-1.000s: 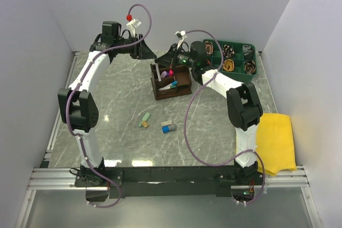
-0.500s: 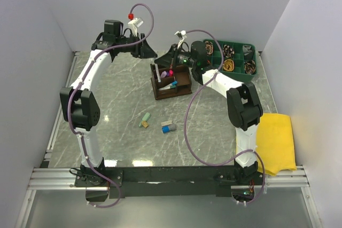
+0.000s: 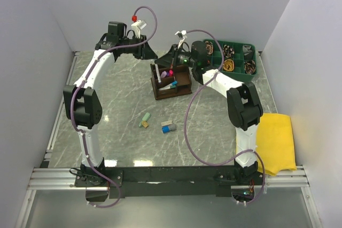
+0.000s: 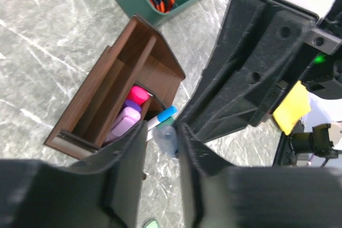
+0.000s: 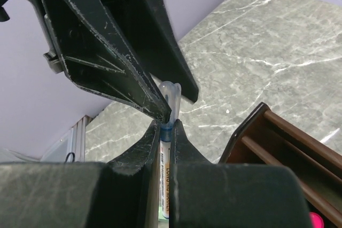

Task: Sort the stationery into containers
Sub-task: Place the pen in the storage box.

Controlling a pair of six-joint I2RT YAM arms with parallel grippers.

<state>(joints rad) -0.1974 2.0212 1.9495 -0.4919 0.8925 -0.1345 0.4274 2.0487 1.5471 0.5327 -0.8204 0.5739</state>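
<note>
My right gripper [image 3: 172, 57] is shut on a thin white pen [image 5: 170, 132] with a blue band and a clear cap, held in the air just behind the dark brown organiser [image 3: 171, 81]. My left gripper [image 3: 153, 53] meets it from the left. Its jaws stand narrowly apart around the pen's cap [image 4: 166, 138], with a small gap on one side. Pink [image 4: 139, 95] and purple [image 4: 126, 122] highlighters and a blue-tipped pen [image 4: 164, 115] sit in the organiser. A green and tan piece [image 3: 145, 120] and a blue-grey piece [image 3: 169, 127] lie on the table in front.
The green tray of coiled cables [image 3: 235, 60] stands at the back right, close behind the right arm. A yellow cloth [image 3: 275, 142] lies at the right edge. White walls close in the back and both sides.
The left arm has shifted slightly right, bringing its gripper closer around the pen's cap. The right gripper and the pen have stayed in place.
</note>
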